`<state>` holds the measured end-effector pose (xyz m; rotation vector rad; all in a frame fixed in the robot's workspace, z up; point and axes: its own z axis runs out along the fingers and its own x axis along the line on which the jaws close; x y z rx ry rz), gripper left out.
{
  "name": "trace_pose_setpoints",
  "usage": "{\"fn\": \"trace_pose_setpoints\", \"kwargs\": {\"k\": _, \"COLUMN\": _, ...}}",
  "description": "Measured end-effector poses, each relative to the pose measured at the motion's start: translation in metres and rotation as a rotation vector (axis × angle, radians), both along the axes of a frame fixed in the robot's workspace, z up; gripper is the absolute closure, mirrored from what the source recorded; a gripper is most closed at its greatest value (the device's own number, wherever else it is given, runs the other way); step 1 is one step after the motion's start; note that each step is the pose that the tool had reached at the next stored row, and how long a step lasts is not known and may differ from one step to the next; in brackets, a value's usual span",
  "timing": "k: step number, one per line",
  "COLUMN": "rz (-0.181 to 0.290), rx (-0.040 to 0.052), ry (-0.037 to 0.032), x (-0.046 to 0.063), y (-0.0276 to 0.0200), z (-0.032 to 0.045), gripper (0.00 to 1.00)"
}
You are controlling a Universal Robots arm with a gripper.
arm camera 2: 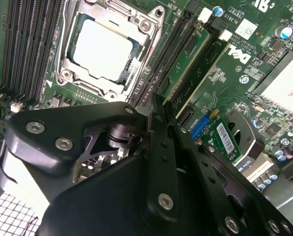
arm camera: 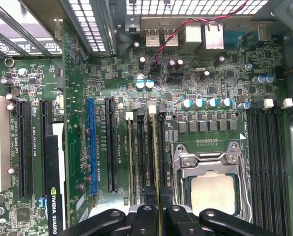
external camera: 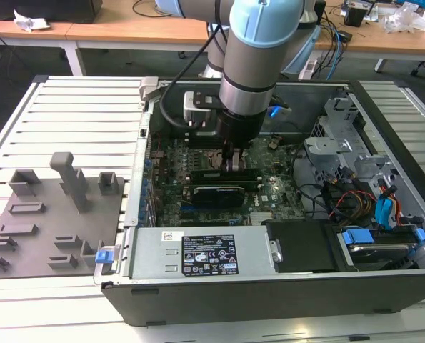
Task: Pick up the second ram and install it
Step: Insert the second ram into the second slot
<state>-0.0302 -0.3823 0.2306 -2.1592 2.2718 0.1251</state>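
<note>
On the exterior view's left, a grey tray (external camera: 51, 229) sat on the bench (external camera: 76, 114), its slots holding no green stick. Further right, the arm reached down into the open computer case (external camera: 269, 286), over the motherboard (external camera: 269, 193). The pincer (arm camera: 156, 216) was pinching the second ram (arm camera: 156, 162), held edge-down in a memory slot beside the CPU socket (arm camera: 210, 182), presumably for pressing home. Its long axis ran along the slots, parallel to a seated stick (arm camera: 130, 162).

Work surface (external camera: 76, 107) is pale slatted metal. Behind its far edge there's a wooden desk (external camera: 126, 25) with white legs, cluttered with cables (external camera: 333, 36), over dark floor (external camera: 12, 61).
</note>
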Motion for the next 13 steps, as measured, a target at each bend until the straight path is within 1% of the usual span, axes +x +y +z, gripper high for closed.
{"fn": "trace_pose_setpoints", "kwargs": {"k": 5, "rz": 0.000, "rx": 0.0000, "ry": 0.0000, "x": 0.0001, "y": 0.0000, "z": -0.0020, "gripper": 0.86}}
{"fn": "trace_pose_setpoints", "kwargs": {"k": 9, "rz": 0.000, "rx": 0.0000, "ry": 0.0003, "x": 0.0001, "y": 0.0000, "z": -0.0053, "gripper": 0.86}}
{"fn": "trace_pose_setpoints", "kwargs": {"k": 13, "rz": 0.000, "rx": 0.0005, "ry": -0.0001, "x": 0.0001, "y": 0.0001, "z": -0.0055, "gripper": 0.86}}
